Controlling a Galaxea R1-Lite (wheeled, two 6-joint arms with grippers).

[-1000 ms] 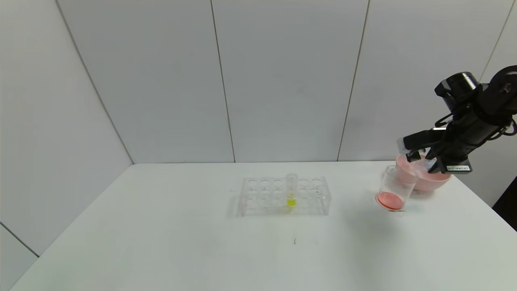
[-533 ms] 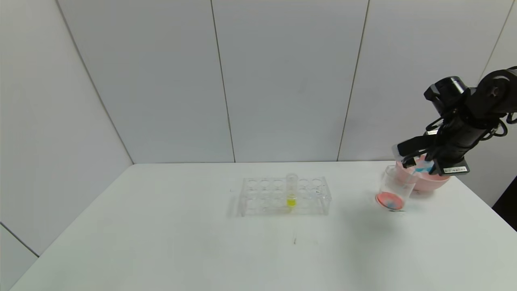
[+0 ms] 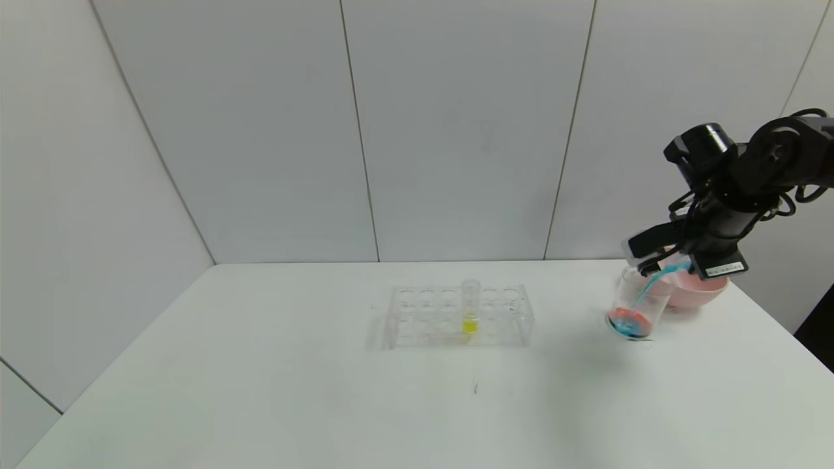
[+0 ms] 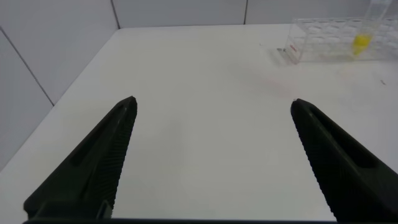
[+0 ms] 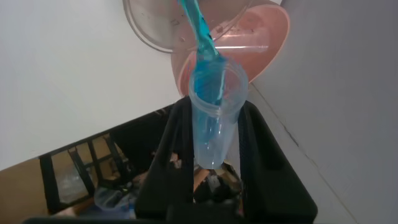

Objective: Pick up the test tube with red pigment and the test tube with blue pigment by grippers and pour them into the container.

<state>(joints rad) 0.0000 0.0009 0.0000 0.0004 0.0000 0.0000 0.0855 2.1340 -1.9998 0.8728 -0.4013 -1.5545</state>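
You've got the white bench (image 3: 260, 391) filling the head view. The right arm reaches in from three o'clock on that view. The clear rack (image 3: 460, 316) sits at the bench's centre, and one tube of yellow liquid (image 3: 470, 306) stands upright in it.

Over at three o'clock, the pink bowl (image 3: 707, 291) rests near the bench's edge, and the container (image 3: 638, 306) stands just beside it on the rack side, upright, with orange-red liquid pooled at its bottom and blue swirling in.

Your right end effector (image 3: 664, 264) hangs right over the container's mouth, closed around the blue tube (image 5: 210, 112). The wrist view shows the black fingers (image 5: 171, 155) clamped on either side of the tube's body. The tube is tipped mouth-down, and a blue stream (image 3: 648, 286) runs from its rim into the container (image 5: 186, 25).

A clear tube (image 5: 245, 45) lies on its side inside the bowl (image 5: 267, 37); you can't tell from here whether it is the red one.

Your left end effector (image 4: 211, 162) is spread wide open, holding nothing, above bare bench well apart from the rack (image 4: 336, 40).
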